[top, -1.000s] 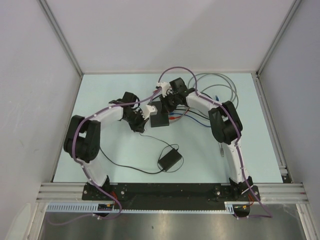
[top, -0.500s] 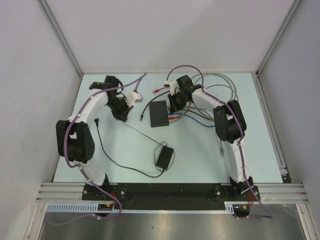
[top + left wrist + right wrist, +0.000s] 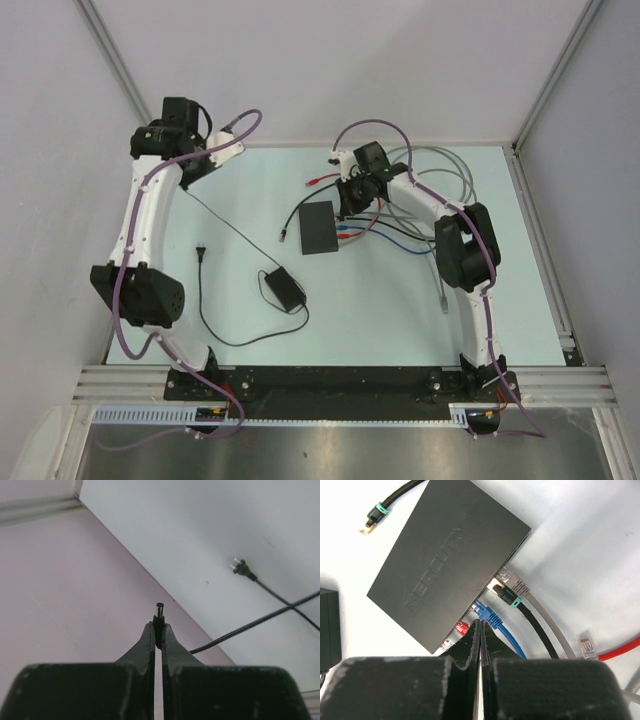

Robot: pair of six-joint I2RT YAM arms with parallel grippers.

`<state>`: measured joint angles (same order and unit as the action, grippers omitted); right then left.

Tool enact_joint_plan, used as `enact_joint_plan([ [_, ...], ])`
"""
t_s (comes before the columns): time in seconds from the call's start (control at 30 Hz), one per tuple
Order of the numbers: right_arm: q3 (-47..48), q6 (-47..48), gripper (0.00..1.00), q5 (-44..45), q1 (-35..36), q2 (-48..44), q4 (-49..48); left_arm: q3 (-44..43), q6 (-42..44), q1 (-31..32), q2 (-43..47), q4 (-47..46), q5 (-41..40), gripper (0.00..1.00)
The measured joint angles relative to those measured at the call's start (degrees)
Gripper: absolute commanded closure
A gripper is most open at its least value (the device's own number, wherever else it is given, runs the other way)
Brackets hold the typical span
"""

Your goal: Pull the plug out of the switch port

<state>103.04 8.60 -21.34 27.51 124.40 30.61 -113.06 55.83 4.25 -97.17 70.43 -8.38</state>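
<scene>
The switch is a flat black box lying mid-table, lettered on its top. My left gripper is up in the far-left corner, shut on the small black barrel plug, whose metal tip sticks out past my fingertips. Its thin black cord runs back to the power adapter. My right gripper is shut, its tips at the switch's port side between the red plug and the blue plug.
Grey and black network plugs also sit in the switch ports. A loose black cable end and a clear connector lie nearby. The adapter's mains plug lies left; grey cable coils at back right.
My left arm swung from beside the switch out to the far-left corner with the barrel plug in its grip. The cord went taut and the adapter slid left. The right gripper barely moved.
</scene>
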Motion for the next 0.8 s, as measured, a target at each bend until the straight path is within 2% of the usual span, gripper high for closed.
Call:
enact_joint_plan([
  [0.23,1.5,0.0,1.00,0.0,-0.5,0.0,0.0,1.3,1.0,-3.2,-5.1,-2.9,-10.6,1.00],
  [0.4,1.5,-0.1,1.00,0.0,-1.5,0.0,0.0,1.3,8.6,-3.4,-3.9,-12.4,-17.9,1.00],
  [0.47,1.5,-0.2,1.00,0.1,-1.9,0.0,0.0,1.3,10.4,-2.9,-2.9,-15.0,-19.9,0.94],
  [0.57,1.5,-0.2,1.00,0.3,-2.3,0.0,0.0,2.6,10.6,-1.4,-1.3,-15.7,-21.0,0.64],
  [0.6,1.5,-0.2,1.00,0.4,-2.5,0.0,0.0,4.4,9.6,-0.1,-0.5,-15.7,-20.7,0.47],
  [0.67,1.5,-0.2,1.00,0.5,-2.8,0.0,0.0,8.9,7.4,2.6,0.8,-16.5,-19.3,0.28],
  [0.7,1.5,-0.2,1.00,0.5,-3.1,0.0,0.0,11.0,6.5,3.7,1.2,-16.7,-18.4,0.01],
  [0.8,1.7,-0.2,1.00,0.3,-3.7,0.2,-0.1,19.8,1.0,7.9,1.6,-19.7,-15.9,0.00],
])
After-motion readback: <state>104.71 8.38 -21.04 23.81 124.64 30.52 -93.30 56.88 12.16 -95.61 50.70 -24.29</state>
